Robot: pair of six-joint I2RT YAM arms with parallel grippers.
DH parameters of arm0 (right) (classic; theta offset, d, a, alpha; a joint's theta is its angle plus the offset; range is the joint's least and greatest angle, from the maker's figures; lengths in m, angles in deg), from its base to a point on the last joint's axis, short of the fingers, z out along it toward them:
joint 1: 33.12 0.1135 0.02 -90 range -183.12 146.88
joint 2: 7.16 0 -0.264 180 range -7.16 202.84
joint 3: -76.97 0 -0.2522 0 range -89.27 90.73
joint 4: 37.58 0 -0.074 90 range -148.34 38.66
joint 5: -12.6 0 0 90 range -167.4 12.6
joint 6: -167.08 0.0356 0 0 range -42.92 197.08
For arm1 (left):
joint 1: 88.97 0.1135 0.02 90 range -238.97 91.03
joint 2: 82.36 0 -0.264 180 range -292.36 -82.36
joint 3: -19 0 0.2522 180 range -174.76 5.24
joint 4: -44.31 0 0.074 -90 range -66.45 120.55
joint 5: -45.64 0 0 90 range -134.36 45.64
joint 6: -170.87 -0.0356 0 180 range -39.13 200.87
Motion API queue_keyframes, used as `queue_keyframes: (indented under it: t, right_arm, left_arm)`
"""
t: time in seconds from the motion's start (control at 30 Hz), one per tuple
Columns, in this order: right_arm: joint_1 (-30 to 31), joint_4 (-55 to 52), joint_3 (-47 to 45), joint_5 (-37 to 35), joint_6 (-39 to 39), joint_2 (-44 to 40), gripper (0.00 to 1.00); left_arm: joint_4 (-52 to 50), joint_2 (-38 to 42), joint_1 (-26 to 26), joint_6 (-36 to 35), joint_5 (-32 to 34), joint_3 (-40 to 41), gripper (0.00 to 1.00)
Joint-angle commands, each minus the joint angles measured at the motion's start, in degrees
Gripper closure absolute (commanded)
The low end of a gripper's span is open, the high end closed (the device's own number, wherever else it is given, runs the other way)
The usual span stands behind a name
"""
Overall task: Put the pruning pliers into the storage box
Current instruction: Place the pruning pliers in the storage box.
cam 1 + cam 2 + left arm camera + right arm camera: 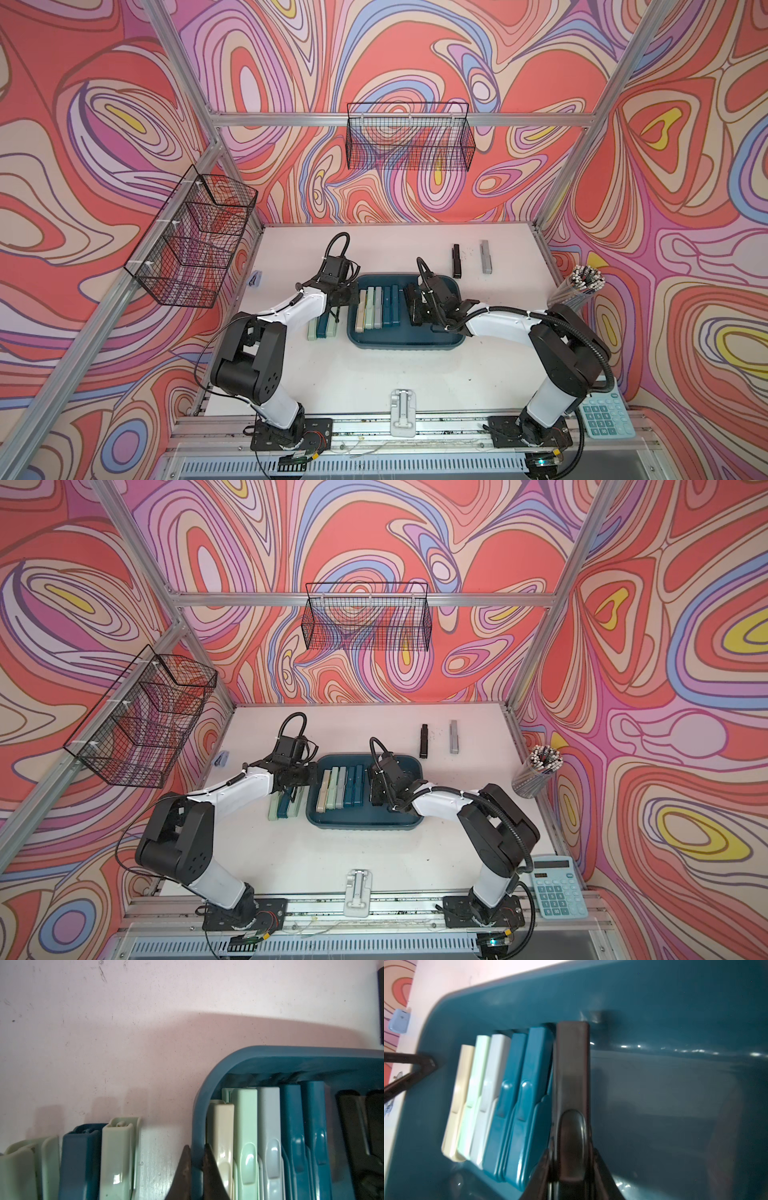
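The right gripper (571, 1159), jaws clamped on a black pruning pliers (572, 1068), holds it low in the storage box (654, 1001), just beside the row of pliers (500, 1095) lying there, apparently to extend that row. The left gripper (196, 1154) pinches the box's side wall, seemingly steadying it; more pliers (322, 328) lie just outside.

Both my arms are in at the storage box (415, 343), one from each side.
My left arm (291, 311) reaches in low from the box's left side with its elbow folded. The left gripper (197, 1167) is pinched tight on the box's left wall, one fingertip (185, 1167) outside and its mate inside. My right arm (498, 321) bends in over the box's right half, wrist tipped down, and the right gripper (572, 1157) is clamped on the black pruning pliers (572, 1064) inside the box.
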Motion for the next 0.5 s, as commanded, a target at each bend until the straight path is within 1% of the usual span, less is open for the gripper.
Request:
queue_keyframes:
  t: [0.0,0.23,0.47]
  right_arm:
    - [0.31,2.71,1.45,-0.2,1.92,3.12,0.73]
    - [0.31,3.27,3.16,0.32,2.89,5.62,0.72]
    - [0.32,2.71,4.42,2.47,3.91,6.25,0.66]
  left_arm:
    - [-0.52,0.47,-0.06,0.86,0.62,-0.48,0.92]
    - [-0.26,1.1,-0.05,0.8,1.01,0.66,0.92]
    - [0.06,1.01,-0.06,0.55,0.77,0.66,0.92]
